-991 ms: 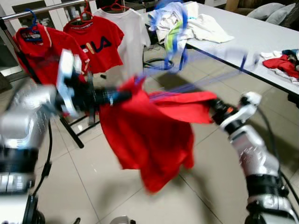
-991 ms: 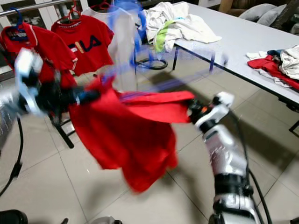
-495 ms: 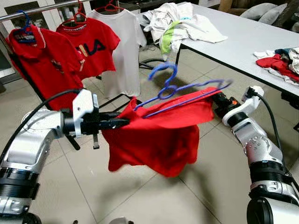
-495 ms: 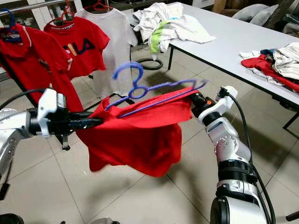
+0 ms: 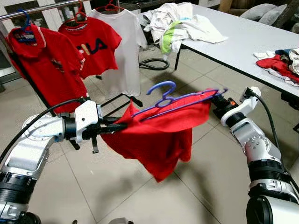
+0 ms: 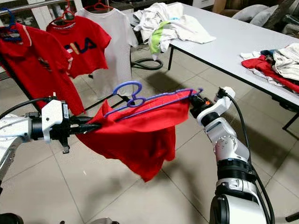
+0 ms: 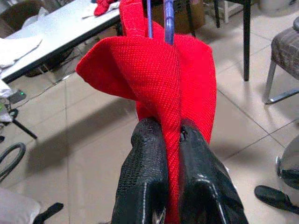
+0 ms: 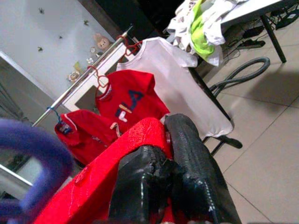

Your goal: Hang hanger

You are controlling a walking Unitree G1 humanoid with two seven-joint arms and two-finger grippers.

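A red shirt [image 5: 161, 133] on a blue hanger [image 5: 163, 97] is stretched in the air between my two grippers, over the tiled floor. My left gripper [image 5: 120, 126] is shut on the shirt's left shoulder; the wrist view shows red cloth pinched between its fingers [image 7: 147, 158]. My right gripper [image 5: 216, 100] is shut on the shirt's right shoulder by the hanger's end, its fingers [image 8: 187, 154] closed over red cloth. The hanger's hook points up. The clothes rail [image 5: 37, 10] stands at the back left, beyond the left arm.
On the rail hang a red polo [image 5: 39, 60], a red FILA shirt [image 5: 96, 44] and a white shirt [image 5: 126, 42]. A grey table [image 5: 243, 37] on the right carries piles of clothes [image 5: 180, 23]. A hose [image 5: 154, 63] lies on the floor under it.
The shirt and hanger have come down a little and settled; the hanging cloth has swung in toward the middle. Both grippers keep their hold.
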